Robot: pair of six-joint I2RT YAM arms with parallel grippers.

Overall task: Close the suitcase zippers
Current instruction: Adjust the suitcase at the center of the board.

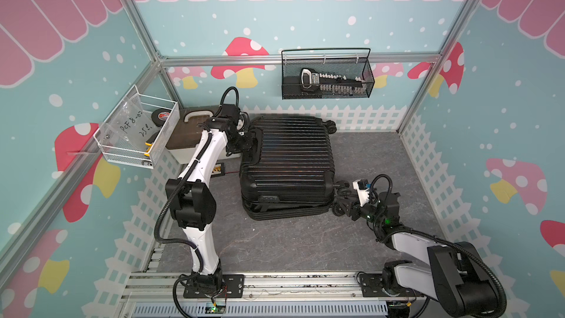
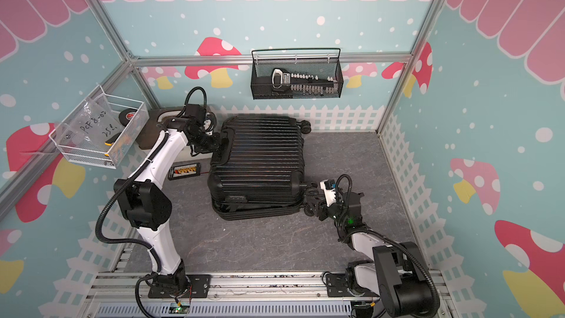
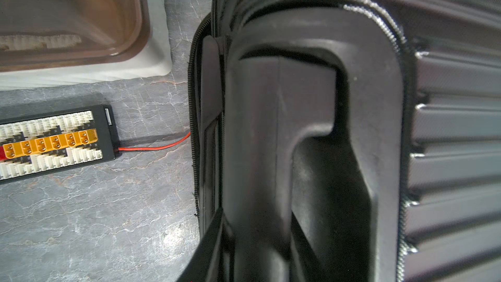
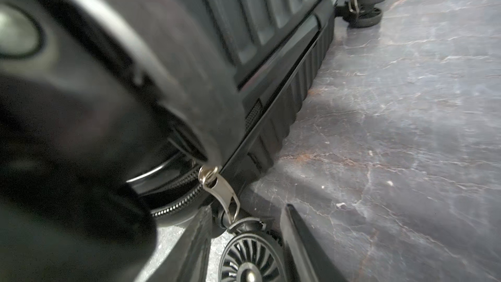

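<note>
suitcase [image 1: 287, 154]: flat on the counter [image 1: 305, 246], folded shut, near seam gaping.
zippers [image 4: 176, 204]: open; silver pull [image 4: 221, 193] at near corner by a wheel [image 4: 249, 261].
right hand [image 4: 248, 208]: spread around the pull, not pinching.
left hand [image 1: 246, 145]: gripping the handle [image 3: 254, 145].
remaining: nearly all the zipping.

both top views: bright, even overhead light, shadows soft and short; wide lens splays the metal frame [image 1: 195, 61] toward the corners. left wrist view: suitcase handle [image 3: 257, 131] too close, soft; glare on the zipper track [image 3: 385, 25], pale hotspot on the counter [image 3: 173, 237]. right wrist view: large dark shape at left badly blurred; zipper pull [image 4: 221, 193] sharp.
</note>
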